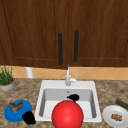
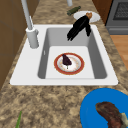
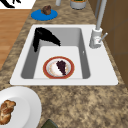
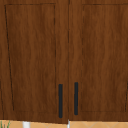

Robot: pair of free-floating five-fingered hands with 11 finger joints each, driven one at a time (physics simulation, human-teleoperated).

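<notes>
The right hand (image 1: 73,97) hung above the middle of the sink (image 1: 43,86), in the middle of the front view. In the left side view it (image 2: 79,26) sat near the top of the frame, over the far end of the basin, with its fingers straight and pointing down, holding nothing. Below it, in the middle of that view, a red-rimmed plate (image 2: 69,63) lay flat on the sink floor with a dark piece of food (image 2: 66,60) on it. The hand and the plate were apart.

The left hand (image 1: 28,117) floated at the lower left of the front view, just beside a blue plate (image 1: 15,111) on the surface; I cannot tell how its fingers were. A white plate (image 1: 115,115) lay at the lower right. The faucet (image 1: 68,77) stood behind the sink.
</notes>
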